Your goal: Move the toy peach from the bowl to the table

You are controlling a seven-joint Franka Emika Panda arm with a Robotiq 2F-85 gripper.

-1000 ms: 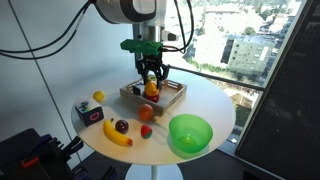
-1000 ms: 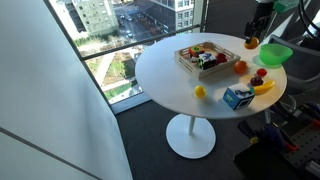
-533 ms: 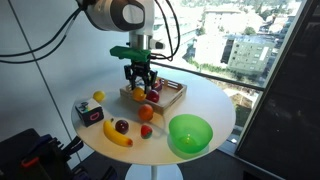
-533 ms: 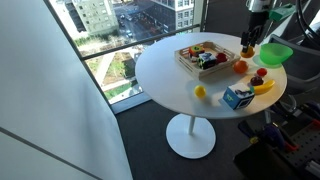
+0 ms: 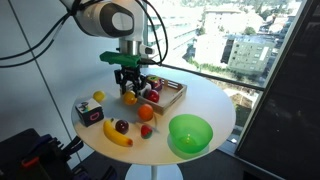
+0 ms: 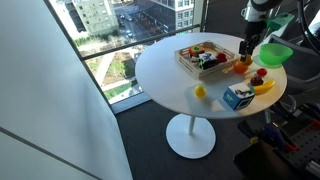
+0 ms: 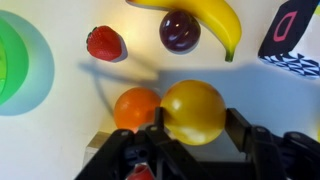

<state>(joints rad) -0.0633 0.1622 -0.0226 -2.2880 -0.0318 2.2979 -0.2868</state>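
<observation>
In the wrist view the green bowl (image 7: 12, 70) stands at the left edge, on the white table (image 7: 60, 125). Right of it lies a strawberry (image 7: 105, 43), then an orange-red round fruit (image 7: 137, 108) and, above it in the picture, a dark plum (image 7: 180, 30). Just beside the orange-red fruit is the peach (image 7: 193, 112). The gripper (image 7: 195, 120) pinches it, with its two fingers (image 7: 240, 128) pressed on opposite sides. Further right are a banana (image 7: 215, 15) and a dark box (image 7: 300, 35). In an exterior view the peach hangs low beside the wooden tray (image 5: 168, 95), well apart from the bowl. Whether it touches the table, I cannot tell.
</observation>
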